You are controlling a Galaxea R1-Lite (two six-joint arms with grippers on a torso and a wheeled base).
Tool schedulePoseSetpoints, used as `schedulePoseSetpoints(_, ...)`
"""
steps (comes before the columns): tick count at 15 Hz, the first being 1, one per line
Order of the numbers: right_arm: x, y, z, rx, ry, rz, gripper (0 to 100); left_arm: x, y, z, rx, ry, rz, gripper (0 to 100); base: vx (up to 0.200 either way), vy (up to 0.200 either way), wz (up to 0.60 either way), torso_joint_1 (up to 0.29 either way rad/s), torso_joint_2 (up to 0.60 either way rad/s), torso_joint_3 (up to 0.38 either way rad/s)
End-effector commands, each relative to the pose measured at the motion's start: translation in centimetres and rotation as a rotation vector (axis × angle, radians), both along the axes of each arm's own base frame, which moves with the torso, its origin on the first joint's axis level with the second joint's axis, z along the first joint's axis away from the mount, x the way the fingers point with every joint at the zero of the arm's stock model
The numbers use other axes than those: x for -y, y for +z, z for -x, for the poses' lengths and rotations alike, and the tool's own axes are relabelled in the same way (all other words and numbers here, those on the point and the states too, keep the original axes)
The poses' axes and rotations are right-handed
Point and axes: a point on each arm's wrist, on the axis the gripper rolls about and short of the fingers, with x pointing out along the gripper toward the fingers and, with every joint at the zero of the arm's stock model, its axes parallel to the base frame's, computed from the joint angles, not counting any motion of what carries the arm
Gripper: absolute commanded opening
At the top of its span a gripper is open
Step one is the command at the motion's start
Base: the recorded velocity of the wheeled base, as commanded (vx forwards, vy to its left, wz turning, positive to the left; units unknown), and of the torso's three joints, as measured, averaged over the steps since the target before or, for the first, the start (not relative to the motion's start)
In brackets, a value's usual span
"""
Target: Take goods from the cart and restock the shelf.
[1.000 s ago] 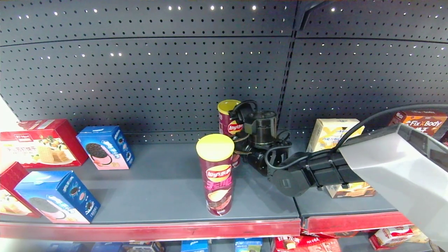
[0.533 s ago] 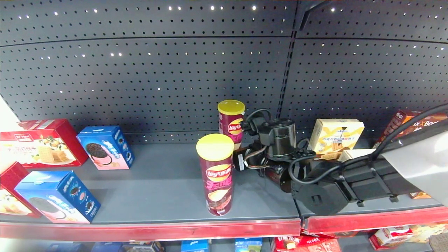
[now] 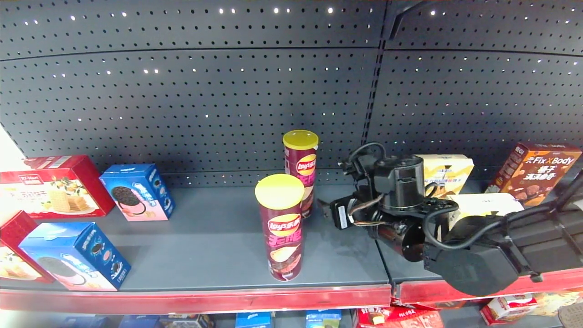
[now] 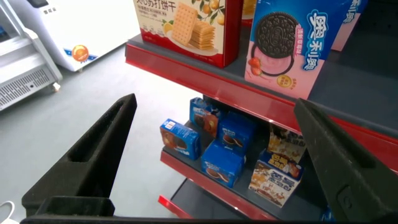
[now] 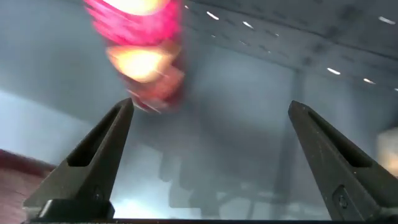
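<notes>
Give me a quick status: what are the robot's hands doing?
Left gripper open, empty. Right gripper open beside rear chip can, not holding it. Front chip can upright on shelf. Nothing in the way.

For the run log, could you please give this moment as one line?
right gripper open, empty, apart from rear can | left gripper open, empty | front can upright

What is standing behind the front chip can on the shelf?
A second chip can with a yellow lid stands upright behind it, close to the perforated back panel. The front can covers its lower left part, so whether the two cans touch cannot be seen.
</notes>
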Motion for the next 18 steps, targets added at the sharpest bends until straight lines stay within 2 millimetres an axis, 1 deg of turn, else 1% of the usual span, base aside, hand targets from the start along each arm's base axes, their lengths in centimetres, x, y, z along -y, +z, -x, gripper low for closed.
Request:
schedulePoseSetpoints(1,2.6,0.6,0.0,0.007,-0.054,0.013,100,0.0,0.0,0.0,-0.001,0.000,0.002,100,0.000,0.000,0.00,0.000,0.00,0.000)
schedulePoseSetpoints(3,3.5,0.7,-1.3,0.018,-0.116,0.003,100,0.0,0.0,0.0,0.000,0.002,0.001,100,0.000,0.000,0.00,0.000,0.00,0.000)
schedulePoseSetpoints(5,3.4,1.4,-1.9,0.036,-0.138,-0.026,100,0.0,0.0,0.0,0.000,0.000,0.001,100,0.000,0.000,0.00,0.000,0.00,0.000)
schedulePoseSetpoints(7,3.6,3.2,-1.6,0.082,-0.138,-0.056,100,0.0,0.0,0.0,-0.001,0.002,0.002,100,0.000,0.000,0.00,0.000,0.00,0.000)
schedulePoseSetpoints(8,4.2,5.1,-0.8,0.126,-0.136,-0.079,100,0.0,0.0,0.0,-0.001,0.002,0.002,100,0.000,0.000,0.00,0.000,0.00,0.000)
schedulePoseSetpoints(9,5.2,7.4,0.3,0.182,-0.131,-0.095,100,0.0,0.0,0.0,0.000,0.000,0.001,100,0.000,0.000,0.00,0.000,0.00,0.000)
schedulePoseSetpoints(10,6.1,8.6,1.1,0.209,-0.134,-0.097,100,0.0,0.0,0.0,0.000,0.002,0.001,100,0.000,0.000,0.00,0.000,0.00,0.000)
schedulePoseSetpoints(11,7.5,10.6,2.8,0.235,-0.139,-0.101,100,0.0,0.0,0.0,0.000,0.000,0.001,100,0.000,0.000,0.00,0.000,0.00,0.000)
schedulePoseSetpoints(13,9.9,13.6,6.4,0.265,-0.138,-0.125,100,0.0,0.0,0.0,0.000,0.000,0.001,100,0.000,0.000,0.00,0.000,0.00,0.000)
schedulePoseSetpoints(14,11.4,14.6,7.8,0.279,-0.159,-0.133,100,0.0,0.0,0.0,0.000,0.002,0.001,100,0.000,0.000,0.00,0.000,0.00,0.000)
schedulePoseSetpoints(15,12.3,15.1,8.4,0.291,-0.179,-0.139,100,0.0,0.0,0.0,0.000,0.002,0.001,100,0.000,0.000,0.00,0.000,0.00,0.000)
schedulePoseSetpoints(16,15.1,16.0,10.4,0.330,-0.238,-0.154,100,0.0,0.0,0.0,-0.001,0.002,0.002,100,0.000,0.000,0.00,0.000,0.00,0.000)
schedulePoseSetpoints(17,16.8,16.1,11.8,0.341,-0.278,-0.166,100,0.0,0.0,0.0,0.000,0.002,0.001,100,0.000,0.000,0.00,0.000,0.00,0.000)
schedulePoseSetpoints(18,18.5,15.8,13.7,0.344,-0.325,-0.178,100,0.0,0.0,0.0,-0.001,0.000,0.002,100,0.000,0.000,0.00,0.000,0.00,0.000)
